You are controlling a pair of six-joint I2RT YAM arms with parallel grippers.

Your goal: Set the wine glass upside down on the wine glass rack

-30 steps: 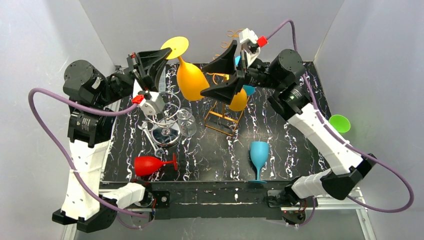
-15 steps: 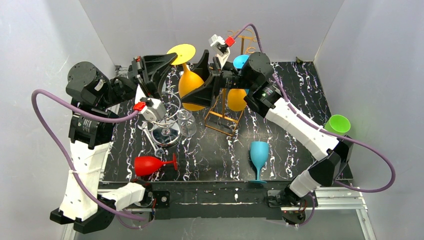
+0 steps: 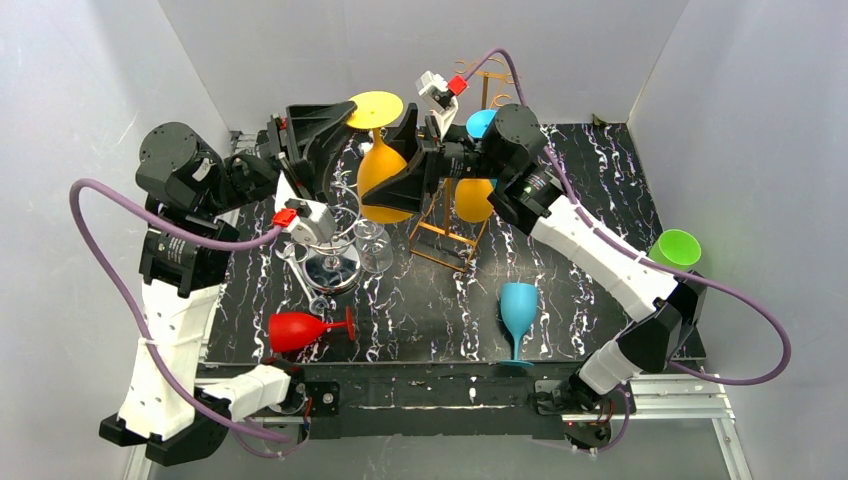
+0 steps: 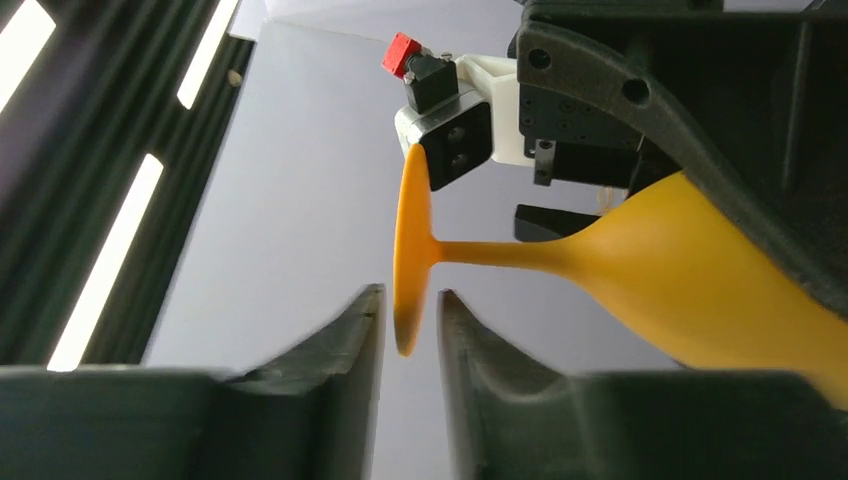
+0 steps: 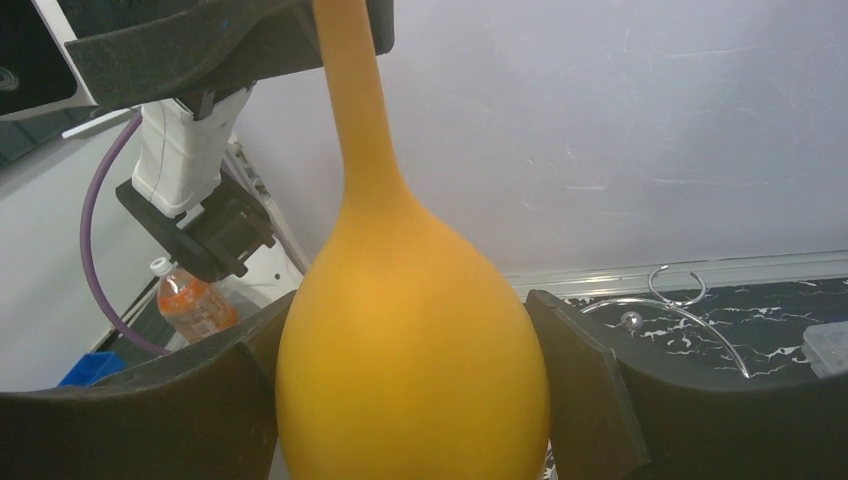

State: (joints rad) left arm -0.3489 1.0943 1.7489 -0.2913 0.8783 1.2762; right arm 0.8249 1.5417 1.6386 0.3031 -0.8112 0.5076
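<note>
The right end effector (image 5: 410, 350) has its two black fingers pressed on both sides of the fat bowl of the yellow wine glass (image 4: 640, 265), so it is gripping the glass. The left end effector (image 4: 410, 300) is only a tiny bit apart. The rim of the glass's round foot (image 3: 375, 107) sits between its fingers with a thin strip of light on each side. The glass is up in the air in the upper middle of the top view, foot toward the top of the frame, bowl below. It hangs above the black surface (image 3: 420, 300), between the silver rack (image 3: 333, 262) on the left and the gold rack (image 3: 447, 240) on the right. A second ago the right arm was over by the gold rack and only the left end effector had the glass. Now the right one has closed in on the bowl, and the left one has loosened a little. In the right wrist view a small bottle (image 5: 190, 305) has a label too blurry to read.
</note>
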